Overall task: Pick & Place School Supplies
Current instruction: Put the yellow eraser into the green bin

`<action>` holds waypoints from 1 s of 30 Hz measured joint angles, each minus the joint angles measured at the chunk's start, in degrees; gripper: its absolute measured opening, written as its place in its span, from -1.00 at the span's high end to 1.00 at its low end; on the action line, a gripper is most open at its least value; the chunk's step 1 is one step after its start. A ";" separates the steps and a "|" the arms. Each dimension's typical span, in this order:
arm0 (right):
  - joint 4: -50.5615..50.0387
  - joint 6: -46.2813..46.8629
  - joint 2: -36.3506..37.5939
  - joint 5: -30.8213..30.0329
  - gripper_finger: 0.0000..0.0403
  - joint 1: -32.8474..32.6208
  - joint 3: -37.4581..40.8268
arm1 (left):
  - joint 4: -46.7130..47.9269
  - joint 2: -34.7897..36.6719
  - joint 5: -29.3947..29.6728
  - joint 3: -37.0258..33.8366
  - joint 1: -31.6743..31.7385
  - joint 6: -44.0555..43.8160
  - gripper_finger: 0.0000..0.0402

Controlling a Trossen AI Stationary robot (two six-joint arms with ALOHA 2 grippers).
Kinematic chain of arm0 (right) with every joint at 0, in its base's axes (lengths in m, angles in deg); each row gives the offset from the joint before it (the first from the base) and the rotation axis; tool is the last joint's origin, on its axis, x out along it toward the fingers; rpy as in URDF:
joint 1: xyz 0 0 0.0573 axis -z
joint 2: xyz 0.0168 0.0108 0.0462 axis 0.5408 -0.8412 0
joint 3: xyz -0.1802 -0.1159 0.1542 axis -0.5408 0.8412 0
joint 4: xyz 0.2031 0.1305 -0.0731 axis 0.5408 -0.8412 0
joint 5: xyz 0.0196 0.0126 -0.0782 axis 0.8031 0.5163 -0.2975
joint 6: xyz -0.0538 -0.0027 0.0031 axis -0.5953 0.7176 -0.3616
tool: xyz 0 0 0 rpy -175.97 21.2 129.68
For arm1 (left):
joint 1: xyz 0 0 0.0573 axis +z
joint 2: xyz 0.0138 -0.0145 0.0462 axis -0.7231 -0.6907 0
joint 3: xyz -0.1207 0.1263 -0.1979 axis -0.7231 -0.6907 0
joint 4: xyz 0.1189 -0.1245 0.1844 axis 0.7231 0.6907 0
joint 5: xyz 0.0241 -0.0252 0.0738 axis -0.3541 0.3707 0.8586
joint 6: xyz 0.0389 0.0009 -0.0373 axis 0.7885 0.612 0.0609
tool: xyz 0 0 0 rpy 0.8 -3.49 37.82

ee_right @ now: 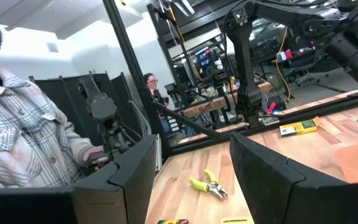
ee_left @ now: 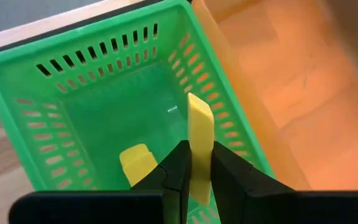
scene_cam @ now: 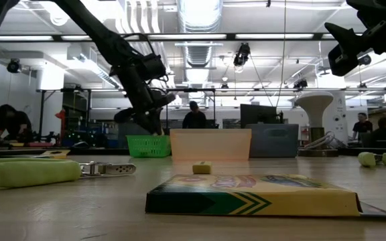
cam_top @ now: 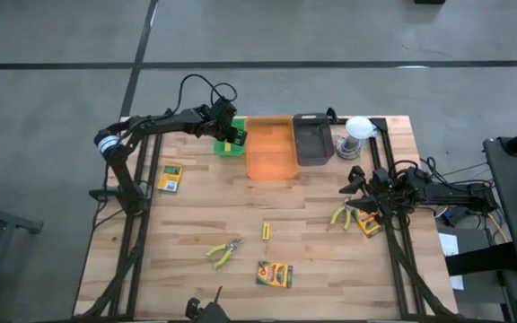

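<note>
The yellow block [ee_left: 200, 146] hangs upright over the green tray [ee_left: 73, 81] at the bench's far edge, pinched in the left pincer [ee_left: 196, 171]. Best lowered further, then released beside the block [ee_left: 137, 163] already inside. The right pincer [ee_right: 191, 168] waits half-open and empty near the right edge.

Yellow block [ee_left: 200, 134] upright over green basket [ee_left: 73, 74], seemingly.

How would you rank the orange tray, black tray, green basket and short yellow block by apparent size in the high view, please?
1. orange tray
2. black tray
3. green basket, partly hidden by the left claw
4. short yellow block
</note>
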 joint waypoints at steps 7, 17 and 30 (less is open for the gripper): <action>0.00 0.01 -0.01 -0.02 0.00 0.00 0.01 | 0.71 -0.45 -0.07 0.00 0.42 -1.64 0.74; -0.01 0.01 0.00 -0.02 0.00 0.00 -0.01 | 4.09 -0.45 -0.85 0.00 1.31 -4.21 0.74; -0.02 0.01 0.00 -0.02 0.00 0.00 -0.01 | 5.31 -1.39 -1.09 0.00 1.66 -6.38 0.74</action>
